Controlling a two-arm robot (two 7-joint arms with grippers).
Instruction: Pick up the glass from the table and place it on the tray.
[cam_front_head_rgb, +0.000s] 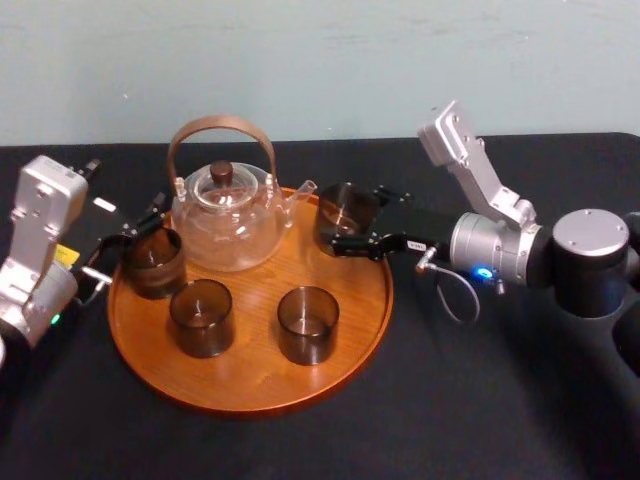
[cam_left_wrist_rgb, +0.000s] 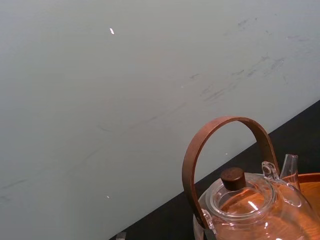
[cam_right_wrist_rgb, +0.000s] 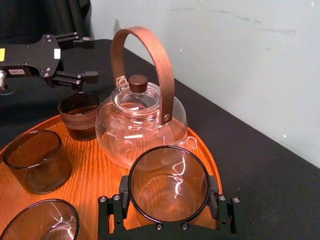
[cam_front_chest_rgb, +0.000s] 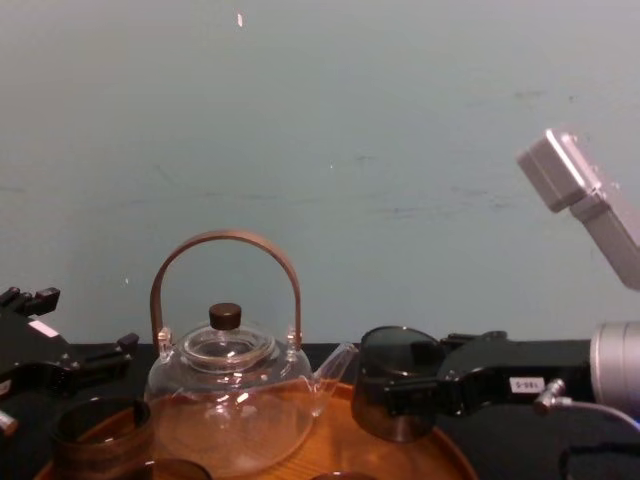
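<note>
Where writing shows: right tag (cam_front_chest_rgb: 525, 384), white, on the right gripper (cam_front_head_rgb: 355, 220); left tag (cam_right_wrist_rgb: 16, 72), white, on the left gripper (cam_right_wrist_rgb: 92, 58); dark characters on both, not legible.
Right gripper: fingers clamped on the glass (cam_front_head_rgb: 345, 212), one on each side of its wall.
Glass position: upright, mouth up, over the right rear rim of the tray (cam_front_head_rgb: 250, 400), just beside the spout of the teapot (cam_front_head_rgb: 225, 215); whether its base touches the wood cannot be confirmed.
Left gripper: fingers apart, holding nothing, at the tray's left rear edge, just behind the left glass (cam_front_head_rgb: 153, 262); in the right wrist view no contact with it is seen.
Glasses, count: four alike, dark and see-through; one in the right gripper, three standing on the tray.
Standing glasses: left glass beside the teapot; front-left glass (cam_front_head_rgb: 202, 318) and front-right glass (cam_front_head_rgb: 307, 324) side by side, apart, towards the tray's front.
Teapot, count: one, clear, lid on with dark knob, brown handle arched upright, at the tray's rear.
Tray, count: one, round, wooden, on the black table (cam_front_head_rgb: 480, 400).
Grippers, count: two.
</note>
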